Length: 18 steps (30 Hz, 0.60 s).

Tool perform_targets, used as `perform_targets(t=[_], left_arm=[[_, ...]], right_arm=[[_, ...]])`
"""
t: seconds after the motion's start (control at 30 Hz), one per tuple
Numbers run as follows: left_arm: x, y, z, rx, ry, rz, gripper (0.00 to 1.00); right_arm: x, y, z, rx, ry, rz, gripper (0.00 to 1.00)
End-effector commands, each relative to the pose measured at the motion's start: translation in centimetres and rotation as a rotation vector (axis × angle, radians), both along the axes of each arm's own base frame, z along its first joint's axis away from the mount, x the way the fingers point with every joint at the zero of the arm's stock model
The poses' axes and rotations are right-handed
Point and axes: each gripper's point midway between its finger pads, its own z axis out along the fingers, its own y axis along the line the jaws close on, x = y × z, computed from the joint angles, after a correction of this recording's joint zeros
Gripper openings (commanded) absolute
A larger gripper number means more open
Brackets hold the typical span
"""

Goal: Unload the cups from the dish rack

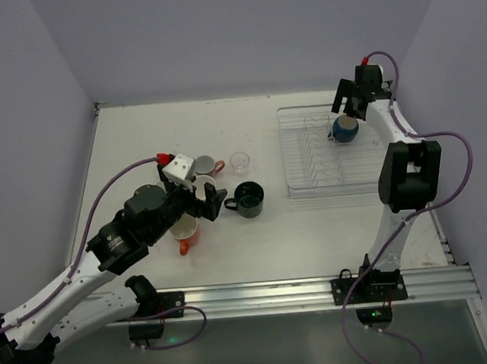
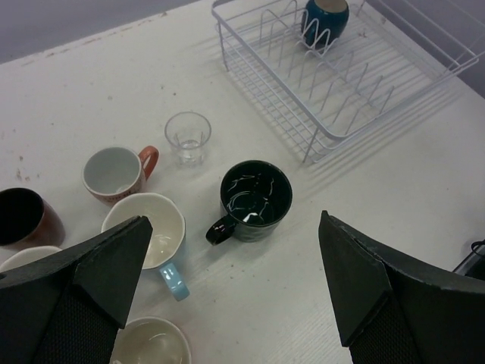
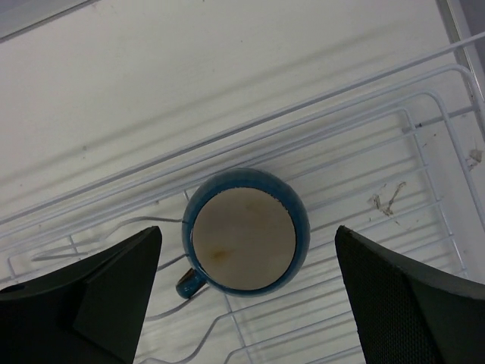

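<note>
The blue mug (image 3: 244,236) is the only cup in the rack (image 1: 319,174). It sits among the tines at the rack's 1 o'clock corner in the top view. From the right wrist it shows you a pale round face ringed in blue; whether that is its base or its mouth I cannot tell. Its handle (image 3: 189,282) points to about 7 o'clock.

The right claw (image 1: 346,109) hangs tilted, above and behind the mug, jaws wide apart and empty, with one finger at 9 o'clock of the mug and the other at 3. This looks like the reach before the grasp.

Come down toward the mug so the fingers pass either side of the body. The handle lies close to the 9 o'clock finger's path, so turn the wrist a little if you need to keep that finger on the smooth wall. Close low enough to hold the widest part. The wires run tight around the mug, so lift vertically until it clears the tines, and only then swing it away.

The other cups stand on the table (image 1: 314,227) at 9 o'clock of the rack, among them a teal mug (image 1: 248,198), a glass (image 1: 240,159), a salmon mug (image 1: 205,165) and an orange mug (image 1: 184,230). The left claw (image 1: 207,203) hovers over them, spread and empty. Set the blue mug on the bare strip between the teal mug and the rack, so the two arms stay apart.
</note>
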Motion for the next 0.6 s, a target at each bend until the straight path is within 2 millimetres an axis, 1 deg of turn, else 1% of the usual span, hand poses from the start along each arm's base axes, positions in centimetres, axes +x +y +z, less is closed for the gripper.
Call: perform_targets(t=[0.0, 0.03, 0.07, 0.17, 0.2, 0.27, 0.37, 0.43, 0.5, 0.57], left_arm=[[0.0, -0.9, 0.4, 0.004, -0.044, -0.059, 1.00], [-0.1, -1.0, 0.3, 0.004, -0.042, -0.066, 1.00], [-0.1, -1.0, 0.2, 0.001, -0.041, -0.072, 1.00], [-0.1, -0.7, 0.7, -0.013, -0.053, -0.067, 1.00], [-0.1, -0.7, 0.7, -0.014, -0.054, -0.069, 1.00], [0.1, -0.5, 0.7, -0.018, -0.053, -0.063, 1.00], [0.3, -0.5, 0.5, -0.016, -0.046, -0.068, 1.00], [0.5, -0.5, 0.4, -0.015, -0.042, -0.063, 1.00], [0.6, -0.5, 0.3, -0.014, -0.039, -0.059, 1.00], [0.7, -0.5, 0.3, -0.016, -0.036, -0.059, 1.00]], right_arm=[[-0.5, -0.6, -0.5, -0.039, 0.078, 0.009, 0.99], [-0.4, -0.5, -1.3, -0.034, 0.099, 0.014, 0.99], [-0.3, -0.2, -1.6, -0.018, 0.111, 0.021, 0.99], [-0.4, 0.1, -3.2, 0.001, 0.144, 0.027, 0.99], [-0.4, 0.6, -3.6, 0.020, 0.150, 0.042, 0.99], [-0.6, 0.8, -4.6, 0.032, 0.167, 0.047, 0.99], [-0.3, 0.8, -5.7, 0.037, 0.182, 0.047, 0.99], [-0.1, 0.8, -5.9, 0.036, 0.194, 0.047, 0.99], [0.3, 0.7, -5.6, 0.030, 0.183, 0.049, 0.99], [0.3, 0.5, -5.4, 0.017, 0.165, 0.048, 0.86]])
